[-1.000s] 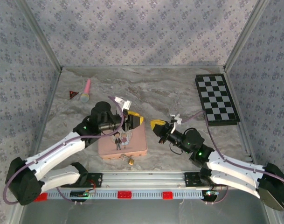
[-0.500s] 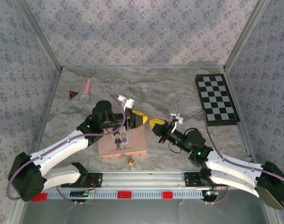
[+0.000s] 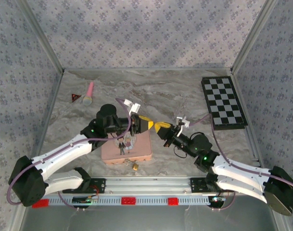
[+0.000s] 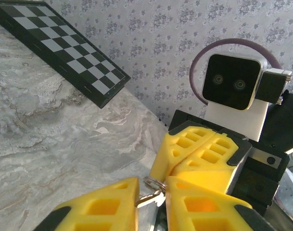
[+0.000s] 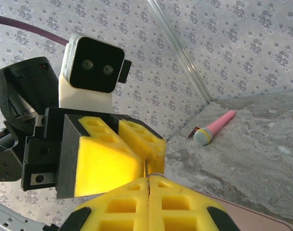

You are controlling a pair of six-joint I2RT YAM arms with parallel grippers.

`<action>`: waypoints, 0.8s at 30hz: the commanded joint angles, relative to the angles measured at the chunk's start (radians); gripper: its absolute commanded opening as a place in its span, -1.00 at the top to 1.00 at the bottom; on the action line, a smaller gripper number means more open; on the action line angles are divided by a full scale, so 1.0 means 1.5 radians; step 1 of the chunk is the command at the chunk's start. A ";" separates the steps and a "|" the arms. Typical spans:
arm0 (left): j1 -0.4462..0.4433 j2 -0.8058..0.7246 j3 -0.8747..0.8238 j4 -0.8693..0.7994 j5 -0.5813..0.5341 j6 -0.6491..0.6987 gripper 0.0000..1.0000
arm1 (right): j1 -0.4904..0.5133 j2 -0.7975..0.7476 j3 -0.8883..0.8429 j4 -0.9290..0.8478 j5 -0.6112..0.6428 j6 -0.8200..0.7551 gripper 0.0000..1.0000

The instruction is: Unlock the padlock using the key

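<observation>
Since the earlier frame the left gripper (image 3: 147, 124) has been swung off the far edge of the pink tin (image 3: 127, 148) and brought tip to tip with the right gripper (image 3: 159, 127). Its opening has been drawn in on the way.

- Right fingers (image 4: 194, 154): pressed fully together. The key (image 4: 150, 198) is pinched at their tips, its ring (image 4: 152, 183) showing just outside the pads and its blade pointed out toward the opposite gripper.
- Left fingers (image 4: 108, 207): narrowed to a slim gap with the key blade lying inside it. Whether the pads are already pressing on the metal cannot be told.
- Reason for the pose, as judged: a mid-air pass or regrip is being made, so that the key can be held in a way that presents it to a keyhole. Both tips are kept raised above the tin, so nothing is disturbed below.
- Padlock (image 3: 135, 166): left lying on the table, below and nearer the bases than both sets of fingertips, well apart from them, just beside the tin's near edge. It has not been touched, and insertion is not yet begun.
</observation>
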 commanded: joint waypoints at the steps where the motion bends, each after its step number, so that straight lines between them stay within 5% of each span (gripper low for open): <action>1: -0.005 0.004 0.016 0.011 0.010 0.006 0.68 | -0.001 0.005 -0.008 0.022 0.016 0.010 1.00; 13: -0.008 -0.007 0.025 -0.021 -0.051 0.007 1.00 | -0.003 0.003 -0.010 0.007 0.037 0.013 1.00; 14: -0.007 -0.012 0.032 -0.051 -0.083 0.011 1.00 | -0.002 -0.004 -0.009 -0.009 0.050 0.006 0.99; 16: -0.007 -0.019 0.060 -0.138 -0.180 0.015 1.00 | 0.002 -0.021 -0.004 -0.061 0.096 -0.028 0.62; 20: 0.011 0.024 0.190 -0.438 -0.402 -0.056 1.00 | 0.036 -0.026 -0.011 -0.081 0.210 -0.216 0.26; 24: 0.032 0.104 0.295 -0.621 -0.414 -0.140 1.00 | 0.090 0.030 0.000 -0.029 0.264 -0.441 0.18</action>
